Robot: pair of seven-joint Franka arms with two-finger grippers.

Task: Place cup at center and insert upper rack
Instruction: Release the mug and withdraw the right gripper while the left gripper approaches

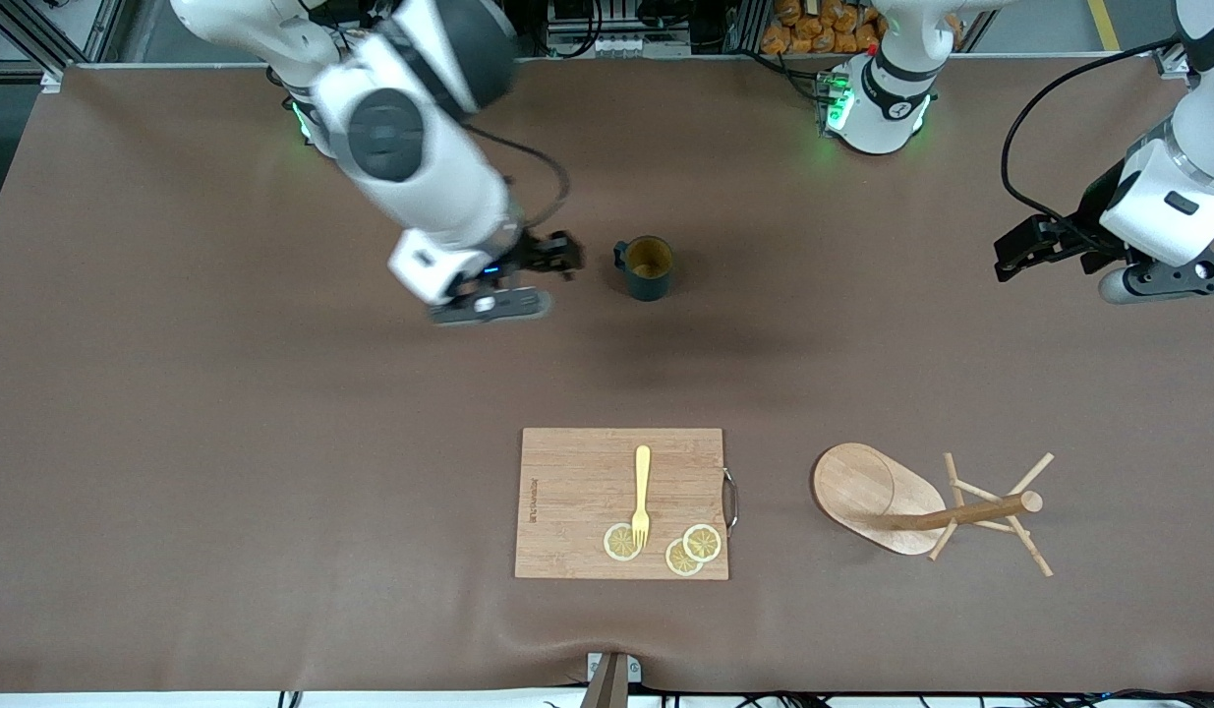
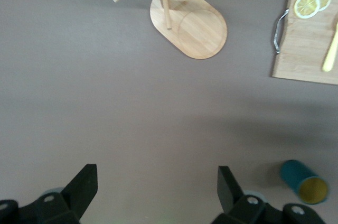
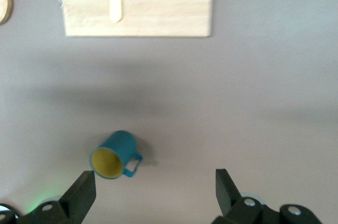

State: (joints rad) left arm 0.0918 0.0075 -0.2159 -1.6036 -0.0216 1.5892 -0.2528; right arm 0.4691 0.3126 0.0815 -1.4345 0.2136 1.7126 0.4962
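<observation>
The cup [image 1: 646,267] is a dark teal mug with a yellowish inside. It stands upright on the brown table near the middle, toward the robots' bases. It also shows in the right wrist view [image 3: 113,155] and the left wrist view [image 2: 303,182]. My right gripper [image 1: 557,254] is open and empty above the table beside the cup; the cup lies next to one finger [image 3: 79,195], not between the two. The mug tree [image 1: 921,503] stands on its oval base [image 2: 193,26] close to the front camera, toward the left arm's end. My left gripper [image 1: 1019,251] is open and empty, raised over the table at its own end.
A wooden cutting board [image 1: 577,492] lies close to the front camera, beside the mug tree. It carries a yellow fork [image 1: 642,494] and three lemon slices [image 1: 702,542] and has a metal handle [image 1: 730,500]. Bare brown table lies between the cup and the board.
</observation>
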